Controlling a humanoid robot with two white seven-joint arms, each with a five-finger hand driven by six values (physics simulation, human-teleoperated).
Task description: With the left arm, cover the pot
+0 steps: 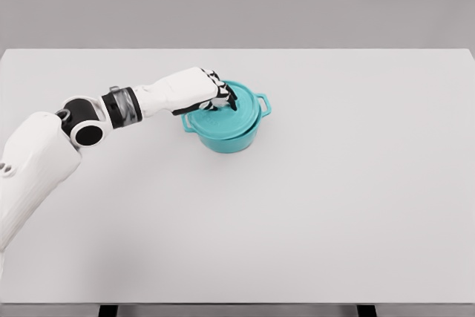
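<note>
With left hand point(211, 96) gripping lid point(226, 113) knob: seat lid flush on pot point(230, 137), centred, before releasing.

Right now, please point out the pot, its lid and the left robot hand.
pot point(230, 140), head view, on its front wall.
lid point(241, 113), head view, on its bare top right of the fingers.
left robot hand point(211, 94), head view, on its middle.
</note>
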